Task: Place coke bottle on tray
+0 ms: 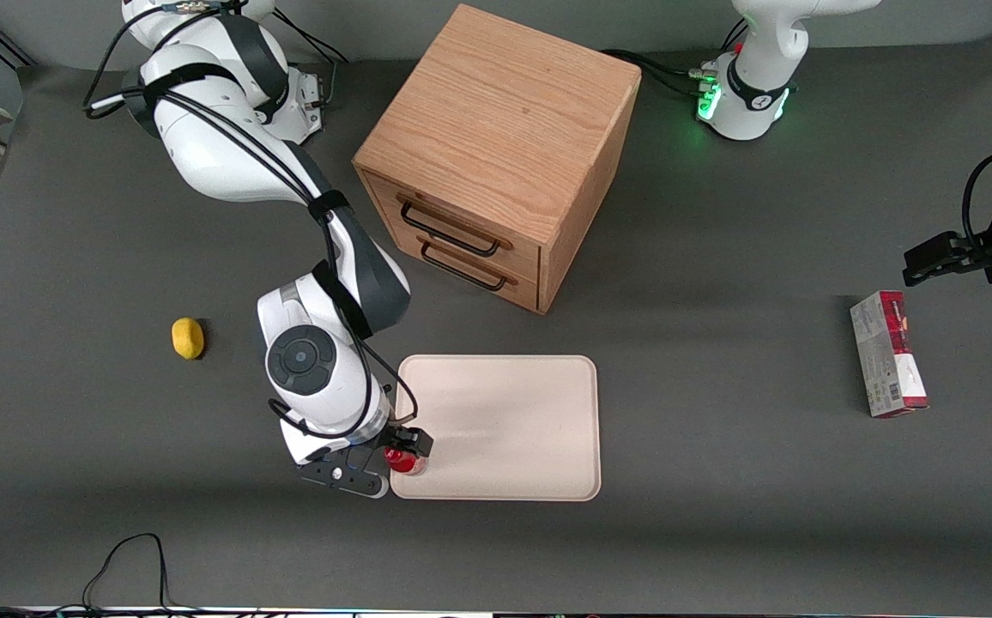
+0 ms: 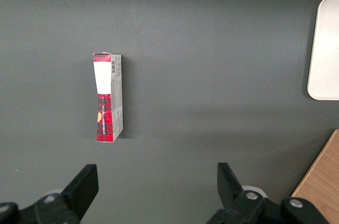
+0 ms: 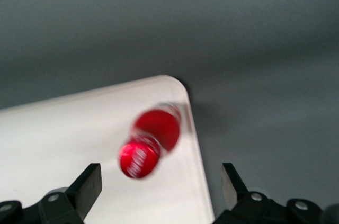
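The coke bottle (image 1: 405, 463) has a red cap and red label and stands on the cream tray (image 1: 513, 429), at the tray's corner nearest the front camera, toward the working arm's end. In the right wrist view I see the bottle (image 3: 151, 142) from above, close to the tray's rounded corner (image 3: 63, 134). My right gripper (image 1: 402, 453) hangs over this corner. Its fingers are open, wide apart on either side of the bottle and above it (image 3: 161, 184); they do not touch it.
A wooden cabinet with two drawers (image 1: 496, 154) stands farther from the front camera than the tray. A yellow lemon (image 1: 188, 337) lies toward the working arm's end. A red-and-grey carton (image 1: 888, 354) lies toward the parked arm's end; it also shows in the left wrist view (image 2: 108, 97).
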